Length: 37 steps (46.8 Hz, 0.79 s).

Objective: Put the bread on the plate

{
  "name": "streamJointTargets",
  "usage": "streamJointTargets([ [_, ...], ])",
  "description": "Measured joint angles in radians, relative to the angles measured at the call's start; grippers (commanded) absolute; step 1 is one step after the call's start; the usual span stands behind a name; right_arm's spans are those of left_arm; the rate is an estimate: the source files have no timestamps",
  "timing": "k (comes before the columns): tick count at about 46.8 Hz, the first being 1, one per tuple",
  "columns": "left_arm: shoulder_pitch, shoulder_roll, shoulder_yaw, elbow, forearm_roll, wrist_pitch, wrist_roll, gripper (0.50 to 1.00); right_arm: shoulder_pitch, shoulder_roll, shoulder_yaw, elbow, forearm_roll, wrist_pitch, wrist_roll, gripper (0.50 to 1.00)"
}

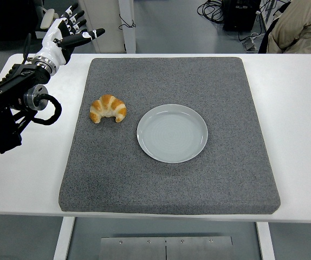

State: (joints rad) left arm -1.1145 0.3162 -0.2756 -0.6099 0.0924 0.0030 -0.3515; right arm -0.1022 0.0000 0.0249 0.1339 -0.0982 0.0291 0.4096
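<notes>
A golden croissant [108,108] lies on the grey mat [172,179], left of centre. A pale grey round plate [172,133] sits on the mat just right of the croissant, with nothing on it. My left hand [71,30] is raised at the far left corner of the table, beyond the mat's edge, fingers spread and holding nothing. It is well above and left of the croissant. My right arm does not show.
The white table [302,108] extends around the mat on all sides. Beige cloth shows at the top right, behind the table. Cables lie on the floor beyond.
</notes>
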Motion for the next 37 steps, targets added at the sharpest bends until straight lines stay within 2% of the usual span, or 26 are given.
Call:
streamJointTargets([
  [8, -0.035, 0.057, 0.083, -0.058, 0.083, 0.001, 0.003, 0.989, 0.000, 0.000, 0.000, 0.000, 0.000, 0.000, 0.000, 1.000],
  [17, -0.041, 0.117, 0.125, -0.161, 0.279, 0.001, 0.013, 0.989, 0.000, 0.000, 0.000, 0.000, 0.000, 0.000, 0.000, 1.000],
  [27, -0.042, 0.175, 0.202, -0.289, 0.483, 0.002, 0.079, 0.989, 0.001, 0.000, 0.000, 0.000, 0.000, 0.000, 0.000, 1.000],
  [37, -0.045, 0.179, 0.225, -0.317, 0.622, 0.003, 0.137, 0.989, 0.000, 0.000, 0.000, 0.000, 0.000, 0.000, 0.000, 1.000],
])
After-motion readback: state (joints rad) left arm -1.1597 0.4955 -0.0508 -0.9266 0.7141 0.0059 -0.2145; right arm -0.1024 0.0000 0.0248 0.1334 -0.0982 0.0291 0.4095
